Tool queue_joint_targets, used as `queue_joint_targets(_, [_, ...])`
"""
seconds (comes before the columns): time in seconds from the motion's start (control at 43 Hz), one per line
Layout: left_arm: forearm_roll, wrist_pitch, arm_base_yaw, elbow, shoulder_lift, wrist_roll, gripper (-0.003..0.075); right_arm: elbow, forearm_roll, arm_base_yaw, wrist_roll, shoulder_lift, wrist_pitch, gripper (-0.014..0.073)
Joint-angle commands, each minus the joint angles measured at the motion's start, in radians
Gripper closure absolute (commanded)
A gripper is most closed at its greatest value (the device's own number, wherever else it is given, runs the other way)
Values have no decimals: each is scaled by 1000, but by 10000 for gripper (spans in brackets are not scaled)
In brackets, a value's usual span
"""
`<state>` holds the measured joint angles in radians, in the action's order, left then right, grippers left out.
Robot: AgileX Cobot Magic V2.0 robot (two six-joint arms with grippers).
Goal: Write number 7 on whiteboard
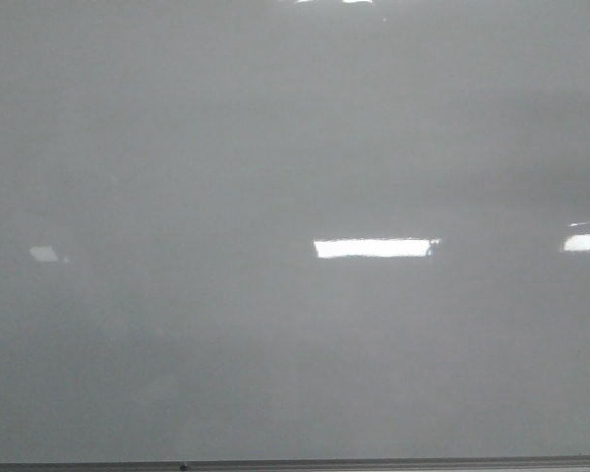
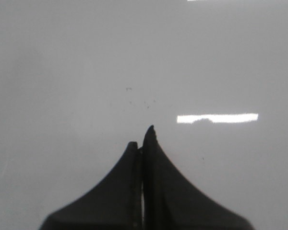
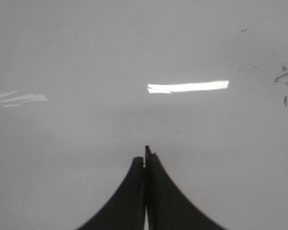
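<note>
Each gripper [image 2: 143,139] [image 3: 146,155] has matte black fingers tapering to slim points.

Glossy pale grey whiteboard [image 1: 275,147], thin frame edge, seemingly blank, faint dark specks

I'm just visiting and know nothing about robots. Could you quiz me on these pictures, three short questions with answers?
1. True or false: a number 7 is already drawn on the whiteboard.
2. Are the left gripper and right gripper open or shut?
3. Which wrist view shows dark smudges on the board: A left, B right?

Key: 1 false, no 7 shows. 2 both shut, holding nothing visible. 3 B.
</note>
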<state>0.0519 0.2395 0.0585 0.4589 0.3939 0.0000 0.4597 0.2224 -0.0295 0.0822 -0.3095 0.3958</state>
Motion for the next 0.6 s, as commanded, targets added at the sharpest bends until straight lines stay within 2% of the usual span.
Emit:
queue_joint_targets(0.0, [4, -77, 2, 37, 47, 0, 734, 36, 8, 1, 3, -27, -61, 656])
queue_joint_targets(0.093, [4, -76, 2, 32, 60, 0, 648, 36, 8, 1, 3, -27, -59, 579])
queue_joint_targets(0.186, [4, -76, 2, 23, 60, 0, 430, 36, 8, 1, 3, -27, -59, 418])
queue_joint_targets(0.233, [2, -77, 2, 18, 60, 0, 289, 36, 8, 1, 3, -27, -59, 320])
queue_joint_targets(0.326, [2, -77, 2, 12, 60, 0, 109, 34, 8, 1, 3, -27, -59, 124])
queue_joint_targets(0.372, [2, -77, 2, 9, 60, 0, 63, 34, 8, 1, 3, -27, -59, 53])
queue_joint_targets(0.419, [-10, -77, 2, 7, 60, 0, 55, 34, 8, 1, 3, -27, -59, 17])
queue_joint_targets(0.581, [-52, -44, 2, 9, 113, 0, 73, 34, 8, 1, 3, -27, -59, 0])
